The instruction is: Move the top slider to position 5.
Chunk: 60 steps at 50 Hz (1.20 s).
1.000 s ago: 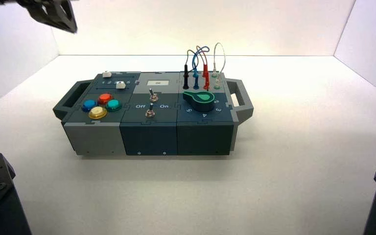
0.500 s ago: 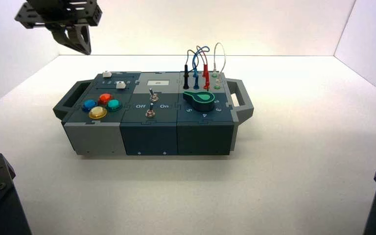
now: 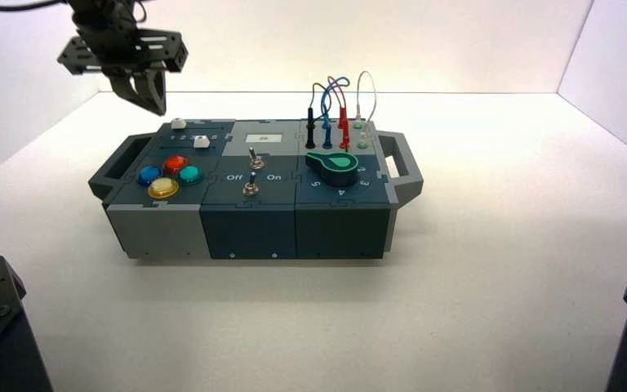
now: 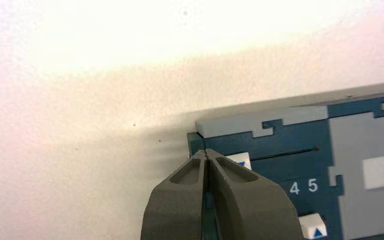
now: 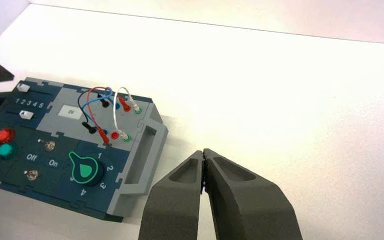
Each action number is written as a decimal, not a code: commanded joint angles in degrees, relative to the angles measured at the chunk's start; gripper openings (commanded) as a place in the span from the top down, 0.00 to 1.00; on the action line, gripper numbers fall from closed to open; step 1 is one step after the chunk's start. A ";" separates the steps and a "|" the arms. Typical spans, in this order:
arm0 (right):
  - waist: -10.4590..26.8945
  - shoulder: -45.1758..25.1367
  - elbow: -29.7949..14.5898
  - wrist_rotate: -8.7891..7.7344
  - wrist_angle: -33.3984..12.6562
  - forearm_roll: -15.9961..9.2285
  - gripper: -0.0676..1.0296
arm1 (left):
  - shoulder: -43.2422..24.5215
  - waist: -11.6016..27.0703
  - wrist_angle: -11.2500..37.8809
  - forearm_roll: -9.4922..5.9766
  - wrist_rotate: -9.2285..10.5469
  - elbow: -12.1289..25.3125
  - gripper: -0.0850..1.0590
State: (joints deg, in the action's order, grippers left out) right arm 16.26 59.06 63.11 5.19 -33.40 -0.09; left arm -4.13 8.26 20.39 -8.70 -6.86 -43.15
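The top slider's small white knob (image 3: 178, 123) sits at the left end of its dark track on the box's far left corner. In the left wrist view the knob (image 4: 241, 161) shows partly behind my fingers, with the track (image 4: 285, 152) running toward the printed 5 (image 4: 312, 185). My left gripper (image 3: 157, 104) is shut and empty. It hovers above and just behind the box's far left corner, a little left of the knob, and its tips (image 4: 207, 154) are apart from it. My right gripper (image 5: 203, 153) is shut and empty, held off to the box's right.
A second white slider knob (image 3: 202, 141) sits below the numeral row. Coloured round buttons (image 3: 167, 175), two toggle switches (image 3: 253, 157), a green dial (image 3: 335, 165) and plugged wires (image 3: 335, 106) fill the rest of the box. The box has handles at both ends (image 3: 398, 159).
My left gripper has come down and moved right, from the upper left corner of the high view toward the box's far left corner. The slider knobs have not moved.
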 commanded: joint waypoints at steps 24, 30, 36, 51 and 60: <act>-0.26 -0.79 -1.14 0.18 0.62 -0.18 0.96 | -1.76 2.90 -0.26 0.00 -0.53 3.25 0.95; -0.26 -0.79 -1.23 0.18 0.62 -0.18 0.96 | -1.85 2.99 0.09 0.00 -0.53 3.08 0.95; -0.35 -0.79 -1.23 0.18 0.62 -0.18 0.96 | -1.93 2.99 0.44 0.00 -0.53 2.90 0.95; -0.26 -0.79 -1.23 0.18 0.62 -0.18 0.96 | -1.93 3.16 0.79 0.00 -0.53 2.72 0.95; -0.26 -0.79 -1.23 0.26 0.62 -0.18 0.96 | -1.93 4.13 0.97 -0.09 -0.53 2.81 0.95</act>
State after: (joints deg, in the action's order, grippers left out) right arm 16.26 58.80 63.11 5.19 -33.40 -0.09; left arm -6.86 11.25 21.45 -8.79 -7.12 -41.22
